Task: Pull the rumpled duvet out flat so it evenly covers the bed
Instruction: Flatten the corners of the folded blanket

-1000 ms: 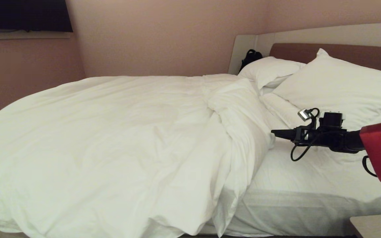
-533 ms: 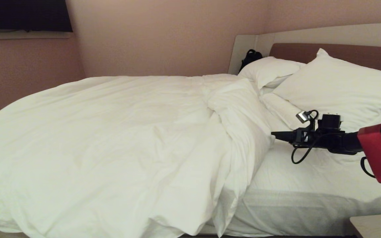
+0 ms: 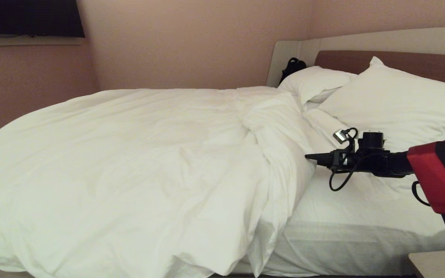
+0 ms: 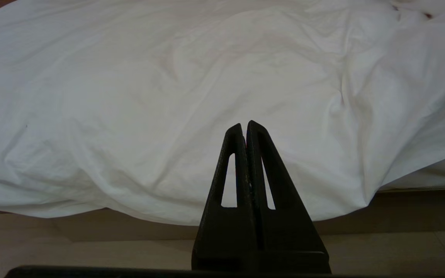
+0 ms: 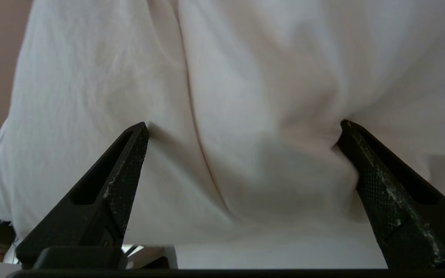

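The white puffy duvet [image 3: 129, 166] lies over the left part of the bed [image 3: 361, 216], its right edge bunched in a thick fold [image 3: 284, 154] and hanging over the front side. My right gripper [image 3: 308, 156] reaches level from the right, its tip at that fold. In the right wrist view its two fingers stand wide apart with the tips pressed into the duvet's fold [image 5: 245, 135], which fills the gap between them. My left gripper [image 4: 245, 125] is shut and empty, low in front of the duvet's hanging edge [image 4: 168, 154].
Bare white sheet [image 3: 361, 200] shows right of the fold. Two white pillows [image 3: 400, 104] lean on the headboard [image 3: 419, 61]. A black bag [image 3: 292, 66] sits behind the far pillow. A bedside table corner [image 3: 435, 264] is at the lower right.
My right arm has moved left towards the duvet's bunched fold; its tip now reaches the fold. The duvet and the left gripper have not moved.
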Controlling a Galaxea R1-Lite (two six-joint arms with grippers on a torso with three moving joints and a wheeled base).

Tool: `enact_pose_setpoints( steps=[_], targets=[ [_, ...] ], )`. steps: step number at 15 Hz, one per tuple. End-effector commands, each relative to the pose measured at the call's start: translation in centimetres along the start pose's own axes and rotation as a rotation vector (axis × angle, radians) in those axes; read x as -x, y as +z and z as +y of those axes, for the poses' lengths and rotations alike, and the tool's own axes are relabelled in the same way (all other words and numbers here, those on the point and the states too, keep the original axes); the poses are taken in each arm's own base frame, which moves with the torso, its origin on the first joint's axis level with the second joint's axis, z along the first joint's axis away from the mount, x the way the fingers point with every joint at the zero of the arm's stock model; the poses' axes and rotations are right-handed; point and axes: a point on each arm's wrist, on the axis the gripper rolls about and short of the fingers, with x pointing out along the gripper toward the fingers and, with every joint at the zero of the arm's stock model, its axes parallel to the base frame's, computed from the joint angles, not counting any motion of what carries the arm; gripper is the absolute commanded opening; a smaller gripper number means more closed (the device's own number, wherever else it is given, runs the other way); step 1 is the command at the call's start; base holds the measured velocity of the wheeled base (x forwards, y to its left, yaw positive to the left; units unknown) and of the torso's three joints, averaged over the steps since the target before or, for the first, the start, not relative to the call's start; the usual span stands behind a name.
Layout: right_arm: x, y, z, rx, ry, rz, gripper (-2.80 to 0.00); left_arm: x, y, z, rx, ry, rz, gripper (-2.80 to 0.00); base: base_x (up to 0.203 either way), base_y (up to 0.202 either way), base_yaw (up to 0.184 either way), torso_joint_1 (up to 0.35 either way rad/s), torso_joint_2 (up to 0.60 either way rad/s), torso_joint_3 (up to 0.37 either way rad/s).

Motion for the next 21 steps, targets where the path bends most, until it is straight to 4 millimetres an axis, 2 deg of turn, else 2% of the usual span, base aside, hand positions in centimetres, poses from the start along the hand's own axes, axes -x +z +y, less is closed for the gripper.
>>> enact_pose_setpoints(
  steps=[1,4,9,10,17,21],
  targets=[
    [-0.4,0.3,0.4,-0.003,-0.085,-0.011,0.00,0.0,0.0,0.0,0.000,0.000,-0.001,-2.80,0.000,0.000,0.000,0.000,0.00,0.000],
    [-1.2,-0.1,0.8,-0.014,-0.079,0.003,0.00,0.0,0.0,0.0,-0.001,0.000,-0.001,-2.80,0.000,0.000,0.000,0.000,0.00,0.000],
    [-1.2,-0.1,0.8,-0.011,-0.081,0.003,0.00,0.0,0.0,0.0,0.000,0.000,-0.001,-2.80,0.000,0.000,0.000,0.000,0.00,0.000],
    [-1.1,0.0,0.8,-0.008,-0.080,0.002,-2.80,0.0,0.0,0.0,0.000,0.000,-0.001,-2.80,0.000,0.000,0.000,0.000,0.00,0.000],
    [-1.0,0.4,1.2,-0.004,-0.078,-0.001,-2.80,0.0,0.0,0.0,-0.001,0.000,-0.001,-2.80,0.000,0.000,0.000,0.000,0.00,0.000],
    [-0.4,1.7,2.4,0.022,-0.083,-0.016,-2.80,0.0,0.0,0.0,0.000,0.000,0.000,-2.80,0.000,0.000,0.000,0.000,0.00,0.000]
  ],
)
